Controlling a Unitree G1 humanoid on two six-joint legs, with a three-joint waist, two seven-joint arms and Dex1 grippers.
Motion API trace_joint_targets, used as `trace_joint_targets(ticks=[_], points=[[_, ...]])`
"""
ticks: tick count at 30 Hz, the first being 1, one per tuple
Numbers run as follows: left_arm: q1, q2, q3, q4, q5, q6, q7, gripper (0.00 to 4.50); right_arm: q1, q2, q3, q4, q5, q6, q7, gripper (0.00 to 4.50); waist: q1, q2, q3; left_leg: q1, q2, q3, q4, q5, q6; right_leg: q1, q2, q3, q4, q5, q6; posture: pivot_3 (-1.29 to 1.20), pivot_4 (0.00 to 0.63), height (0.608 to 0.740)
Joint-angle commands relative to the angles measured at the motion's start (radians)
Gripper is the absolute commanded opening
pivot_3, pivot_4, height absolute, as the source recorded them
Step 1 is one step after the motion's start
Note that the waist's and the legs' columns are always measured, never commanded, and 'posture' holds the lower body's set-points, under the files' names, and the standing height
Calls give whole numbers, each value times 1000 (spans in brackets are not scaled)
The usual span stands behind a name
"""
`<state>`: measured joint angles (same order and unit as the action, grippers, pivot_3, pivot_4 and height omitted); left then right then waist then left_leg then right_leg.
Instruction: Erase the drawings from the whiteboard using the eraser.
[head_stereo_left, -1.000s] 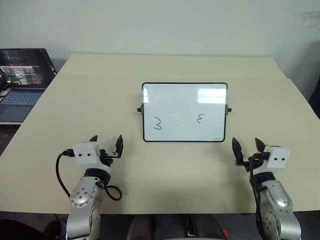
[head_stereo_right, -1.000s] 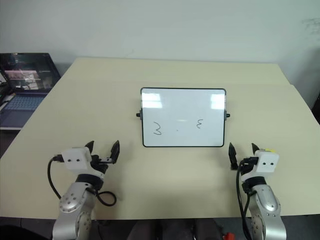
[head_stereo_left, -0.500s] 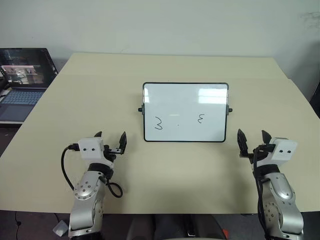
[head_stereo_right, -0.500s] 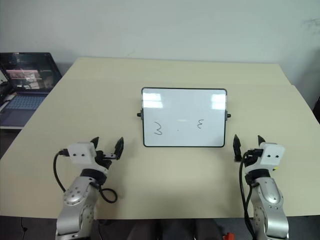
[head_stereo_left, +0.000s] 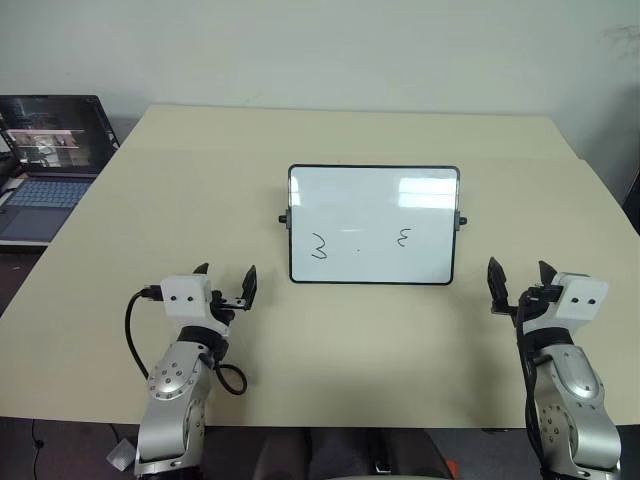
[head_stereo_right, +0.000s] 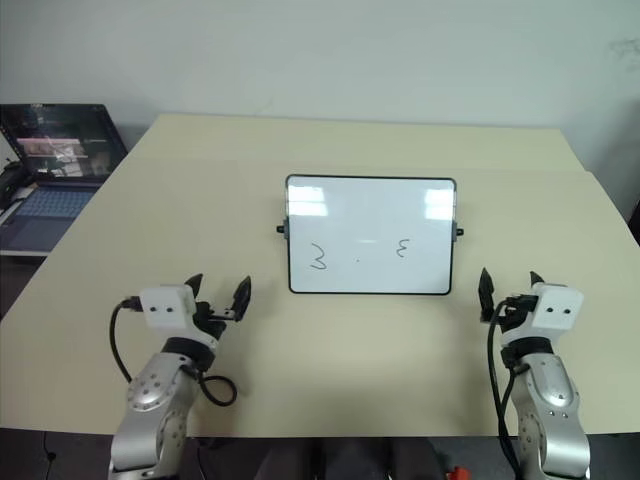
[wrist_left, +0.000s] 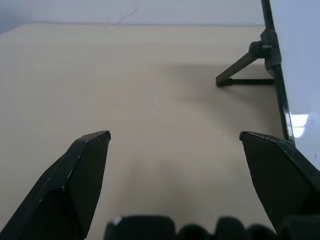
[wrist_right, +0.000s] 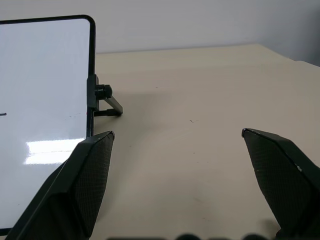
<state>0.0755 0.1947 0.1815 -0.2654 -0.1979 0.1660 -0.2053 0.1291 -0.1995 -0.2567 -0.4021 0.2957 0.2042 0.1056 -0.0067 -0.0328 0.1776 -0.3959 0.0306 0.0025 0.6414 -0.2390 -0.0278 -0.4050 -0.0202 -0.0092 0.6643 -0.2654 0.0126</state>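
Note:
The whiteboard (head_stereo_left: 373, 200) stands tilted on its stand at the middle of the table. Its drawings are a black "3" (head_stereo_left: 318, 247), a reversed "3" (head_stereo_left: 401, 238) and a tiny dot (head_stereo_left: 357, 250) between them. My left gripper (head_stereo_left: 227, 272) is open over the table, in front of the board's left corner and apart from it. My right gripper (head_stereo_left: 519, 268) is open too, just past the board's lower right corner, with nothing between its fingers. The board's edges and knobs show in both wrist views, beside the left gripper (wrist_left: 175, 137) and the right gripper (wrist_right: 177, 134). The eraser is hidden.
An open laptop (head_stereo_left: 50, 150) sits on a lower surface off the table's (head_stereo_left: 330, 340) left edge. A pale wall rises behind the table's far edge.
My right gripper has drifted a little to the right and up, still open. A small yellow block that showed beside its wrist a second ago is now hidden. The left gripper has hardly moved.

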Motion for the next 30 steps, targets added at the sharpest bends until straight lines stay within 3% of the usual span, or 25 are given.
trace_joint_targets(ticks=[1,30], points=[[-13,2,-5,-37,1,-3,7,4500,-4,-16,-34,-51,5,0,-3,4455,1,0,0,0,0,0,0,0,0,0,0,0,0,0,0,0,150,740],[-38,4,-12,-12,-3,11,7,4500,-26,4,-33,-28,-3,0,7,4455,3,0,0,0,0,0,0,0,0,0,1,0,0,0,0,0,150,740]])
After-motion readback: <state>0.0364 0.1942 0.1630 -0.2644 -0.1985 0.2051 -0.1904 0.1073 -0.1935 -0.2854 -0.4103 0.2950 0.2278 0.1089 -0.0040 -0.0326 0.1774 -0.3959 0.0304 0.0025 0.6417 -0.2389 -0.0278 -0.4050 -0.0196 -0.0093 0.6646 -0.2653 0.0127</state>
